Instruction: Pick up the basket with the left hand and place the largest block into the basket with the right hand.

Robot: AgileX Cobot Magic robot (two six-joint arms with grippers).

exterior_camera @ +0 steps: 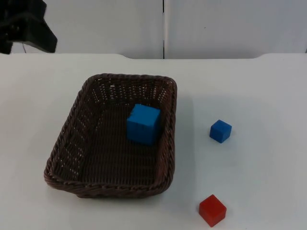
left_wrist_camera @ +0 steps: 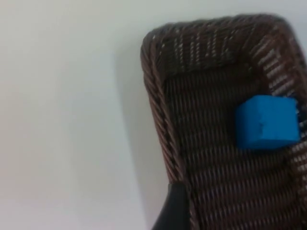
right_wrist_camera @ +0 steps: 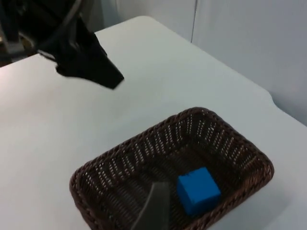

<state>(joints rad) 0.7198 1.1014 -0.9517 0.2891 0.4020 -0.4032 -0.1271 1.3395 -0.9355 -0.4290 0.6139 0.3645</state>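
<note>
Dark brown wicker basket (exterior_camera: pixel 72 179) sits flat on the white surface (exterior_camera: pixel 249 86) — rectangular, rounded corners, a thick braided rim, open lattice weave in the flared walls, tighter weave across the floor. Inside it the largest block (exterior_camera: pixel 143 124), a matte bright-blue cube with crisp edges, rests on the basket floor close to the right-hand wall, towards the far end. In the left wrist view the same cube (left_wrist_camera: pixel 266 122) lies against the weave, with the basket rim (left_wrist_camera: pixel 158 91) running beside it. In the right wrist view the cube (right_wrist_camera: pixel 198 189) sits inside the basket (right_wrist_camera: pixel 96 167), near its wall. Two smaller cubes lie on the surface outside, to the basket's right: a small blue block (exterior_camera: pixel 220 131) near the basket's right wall but apart from it, and a small red block (exterior_camera: pixel 212 210) nearer the front edge, well apart from the blue one. Left gripper (exterior_camera: pixel 29 31) hangs at the far left, off the basket and holding nothing — whether open or closed I cannot tell. Right gripper: one pale blurred fingertip above the basket; its state cannot be told.
</note>
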